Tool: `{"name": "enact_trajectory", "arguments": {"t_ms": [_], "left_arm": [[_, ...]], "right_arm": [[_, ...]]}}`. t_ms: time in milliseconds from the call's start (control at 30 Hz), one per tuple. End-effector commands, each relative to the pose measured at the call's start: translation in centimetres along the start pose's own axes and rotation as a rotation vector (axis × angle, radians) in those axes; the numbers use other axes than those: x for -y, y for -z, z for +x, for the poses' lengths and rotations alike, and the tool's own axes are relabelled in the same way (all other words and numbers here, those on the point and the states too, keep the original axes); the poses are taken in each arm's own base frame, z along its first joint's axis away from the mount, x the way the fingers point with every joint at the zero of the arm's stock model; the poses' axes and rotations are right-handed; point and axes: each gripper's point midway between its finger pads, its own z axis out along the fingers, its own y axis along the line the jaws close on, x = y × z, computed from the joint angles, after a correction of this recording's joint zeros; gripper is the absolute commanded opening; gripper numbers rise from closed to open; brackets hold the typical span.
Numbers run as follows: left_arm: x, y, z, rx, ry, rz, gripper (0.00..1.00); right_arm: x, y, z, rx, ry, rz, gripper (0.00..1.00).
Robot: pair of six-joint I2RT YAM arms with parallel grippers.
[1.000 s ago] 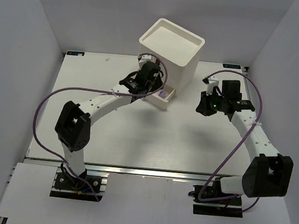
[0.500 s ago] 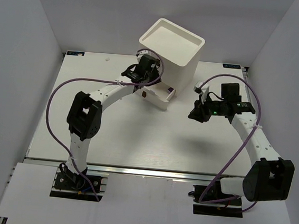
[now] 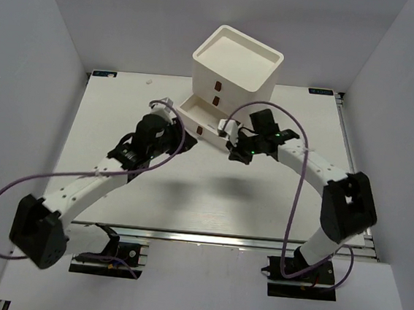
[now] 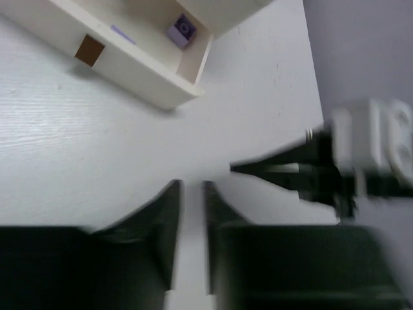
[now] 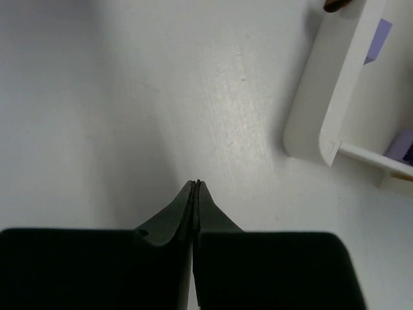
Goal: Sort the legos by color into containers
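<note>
**Bottom drawer open, both grippers moving in front of it**

From where I stand, the white cabinet (image 3: 238, 55) sits at the table's 12 o'clock. Its bottom drawer (image 3: 190, 120) is pulled out toward 7 o'clock. The two upper drawers (image 3: 216, 93) are shut, so I cannot see what is in them. A few lavender legos (image 4: 182, 31) lie inside the open drawer. I can see no loose bricks on the table (image 3: 211, 192).

The left gripper (image 4: 191, 194) hangs in front of the drawer. There is only a narrow slit between its fingers and nothing in it. The right gripper (image 5: 195, 186) is just off the drawer's corner at 4 o'clock, with its jaws pressed fully together and empty.

The sorting looks nearly done, and I take the next step to be closing the drawer. To do that well, a gripper should press flat on the drawer front near the brown pull (image 4: 89, 48). The push should run straight along the slide toward 1 o'clock. A push on one corner could skew the drawer or shift the light cabinet.

The table is matte white with a fine grain. Pale side panels (image 3: 24, 71) box it in, and purple cables (image 3: 290, 207) loop off both arms.
</note>
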Motion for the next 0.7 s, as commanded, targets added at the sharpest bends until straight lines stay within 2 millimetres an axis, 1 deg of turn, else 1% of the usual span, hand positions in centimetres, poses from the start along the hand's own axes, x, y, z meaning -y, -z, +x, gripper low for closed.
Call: {"name": "enact_trajectory", "arguments": {"t_ms": [0,33,67,100,133,167,200,233,267,300,333,367,433,467,500,567,600,667], "left_arm": [[-1.9,3.2,1.8,-0.002,0.005,-0.022,0.4],[-3.1,3.8,3.1,-0.017,0.013,-0.046,0.43],[-2.8,5.2,2.8,0.005,0.031,-0.027,0.45],[-3.5,5.7,2.4,0.044,0.041,-0.057,0.49],[-4.2,6.1,3.1,0.045,0.05,-0.066,0.51],[-3.8,7.2,2.7,0.076,0.073,-0.047,0.53],[-4.0,7.5,2.8,0.085,0.083,-0.049,0.54],[-4.7,7.7,3.3,0.089,0.089,-0.061,0.56],[-4.6,8.2,3.2,0.103,0.106,-0.052,0.56],[-4.8,8.3,3.3,0.105,0.115,-0.058,0.57],[-4.8,8.4,3.7,0.097,0.118,-0.055,0.57],[-4.9,8.5,3.8,0.094,0.119,-0.057,0.58],[-4.9,8.4,4.0,0.088,0.124,-0.057,0.58],[-4.8,8.4,4.0,0.082,0.13,-0.057,0.58],[-4.8,8.3,4.0,0.078,0.13,-0.06,0.58],[-4.6,8.2,4.3,0.065,0.126,-0.055,0.58],[-4.5,8.2,4.2,0.066,0.126,-0.054,0.58],[-4.4,8.2,4.1,0.067,0.126,-0.053,0.59]], "right_arm": [[5.3,-2.3,-0.6,-0.11,0.02,0.246,0.0],[6.0,-3.1,-1.6,-0.117,0.034,0.282,0.0],[6.7,-3.6,-1.6,-0.159,0.015,0.34,0.0],[7.3,-5.1,-0.4,-0.206,-0.007,0.35,0.0],[8.0,-5.6,-2.0,-0.199,0.004,0.381,0.0],[8.6,-5.9,-1.6,-0.237,-0.018,0.421,0.0],[8.9,-7.1,-0.7,-0.27,-0.026,0.418,0.0],[9.0,-7.5,-0.9,-0.278,-0.022,0.426,0.0],[9.5,-8.4,-1.1,-0.283,-0.026,0.452,0.0],[10.8,-8.1,-1.0,-0.3,-0.014,0.534,0.0],[11.1,-8.5,-1.3,-0.305,0.002,0.564,0.0],[11.9,-8.7,-1.2,-0.32,0.016,0.629,0.0],[12.4,-9.2,-0.9,-0.342,0.037,0.658,0.0],[13.0,-9.0,-1.3,-0.346,0.037,0.701,0.0],[13.4,-9.5,-0.6,-0.367,0.035,0.716,0.0],[14.4,-9.2,-0.5,-0.383,0.048,0.775,0.0],[14.8,-9.5,-0.4,-0.385,0.055,0.784,0.0],[15.7,-9.6,-1.0,-0.372,0.072,0.819,0.0]]}}
